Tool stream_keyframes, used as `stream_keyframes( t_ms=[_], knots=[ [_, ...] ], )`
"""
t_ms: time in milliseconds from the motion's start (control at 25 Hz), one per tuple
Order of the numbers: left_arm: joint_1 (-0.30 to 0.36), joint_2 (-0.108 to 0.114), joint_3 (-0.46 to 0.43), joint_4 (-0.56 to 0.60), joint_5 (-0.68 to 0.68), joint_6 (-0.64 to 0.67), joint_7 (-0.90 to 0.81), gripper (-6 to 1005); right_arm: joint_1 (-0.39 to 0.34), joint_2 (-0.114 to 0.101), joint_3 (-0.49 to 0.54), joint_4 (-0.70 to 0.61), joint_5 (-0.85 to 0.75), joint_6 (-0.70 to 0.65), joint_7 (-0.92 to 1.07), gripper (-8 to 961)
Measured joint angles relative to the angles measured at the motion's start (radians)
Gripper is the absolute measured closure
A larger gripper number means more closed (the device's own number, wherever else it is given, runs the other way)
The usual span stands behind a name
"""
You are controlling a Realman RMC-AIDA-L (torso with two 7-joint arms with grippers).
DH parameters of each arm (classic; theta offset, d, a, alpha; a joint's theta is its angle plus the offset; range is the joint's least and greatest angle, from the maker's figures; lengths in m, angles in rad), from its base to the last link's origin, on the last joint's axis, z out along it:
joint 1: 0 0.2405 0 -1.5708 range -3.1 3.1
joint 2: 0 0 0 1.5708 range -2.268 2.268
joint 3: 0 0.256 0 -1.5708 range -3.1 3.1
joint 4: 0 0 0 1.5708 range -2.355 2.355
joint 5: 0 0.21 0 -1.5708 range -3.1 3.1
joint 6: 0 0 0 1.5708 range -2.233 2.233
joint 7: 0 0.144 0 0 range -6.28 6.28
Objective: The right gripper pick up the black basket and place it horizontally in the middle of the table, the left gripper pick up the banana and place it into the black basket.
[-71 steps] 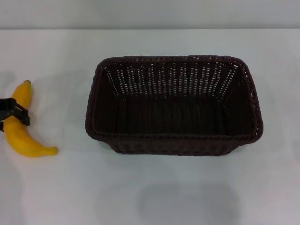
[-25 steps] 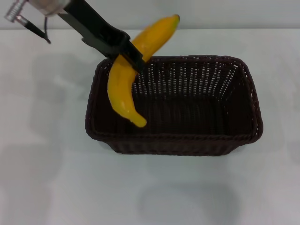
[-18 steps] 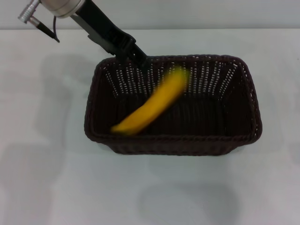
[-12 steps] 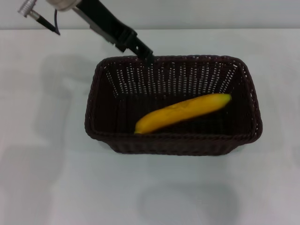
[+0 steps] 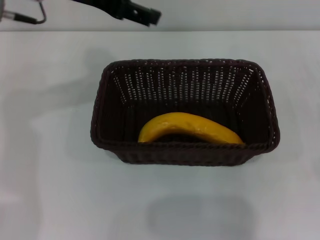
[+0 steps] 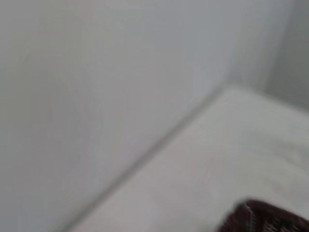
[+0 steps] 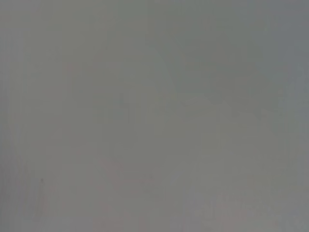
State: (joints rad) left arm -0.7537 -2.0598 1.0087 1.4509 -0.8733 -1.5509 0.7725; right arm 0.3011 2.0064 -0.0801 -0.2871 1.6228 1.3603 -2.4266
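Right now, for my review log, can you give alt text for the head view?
A yellow banana lies inside the black basket, along its near wall, on the white table. The left gripper is at the top edge of the view, above and behind the basket, holding nothing.

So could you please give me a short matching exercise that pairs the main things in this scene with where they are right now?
Things:
1. banana
2. black basket
3. left pincer
4. table

Places:
A. up beyond the basket's far left corner
B. under the basket
C. lying inside the basket
D. standing in the middle of the table

Pairs: 1-C, 2-D, 3-A, 4-B
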Motion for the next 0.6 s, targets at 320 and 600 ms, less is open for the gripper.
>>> stream_keyframes(
  t_ms=[320,600],
  knots=[
    [0.432,-0.017,-0.013,0.088,-0.438,0.307,0.308,109,-0.003,0.0,0.0,-0.002,0.0,0.003,0.0,633],
    [0.721,-0.024,-0.015,-0.089,-0.909,0.445,0.742,109,-0.008,-0.001,0.003,-0.009,0.002,-0.002,0.0,633]
  ],
)
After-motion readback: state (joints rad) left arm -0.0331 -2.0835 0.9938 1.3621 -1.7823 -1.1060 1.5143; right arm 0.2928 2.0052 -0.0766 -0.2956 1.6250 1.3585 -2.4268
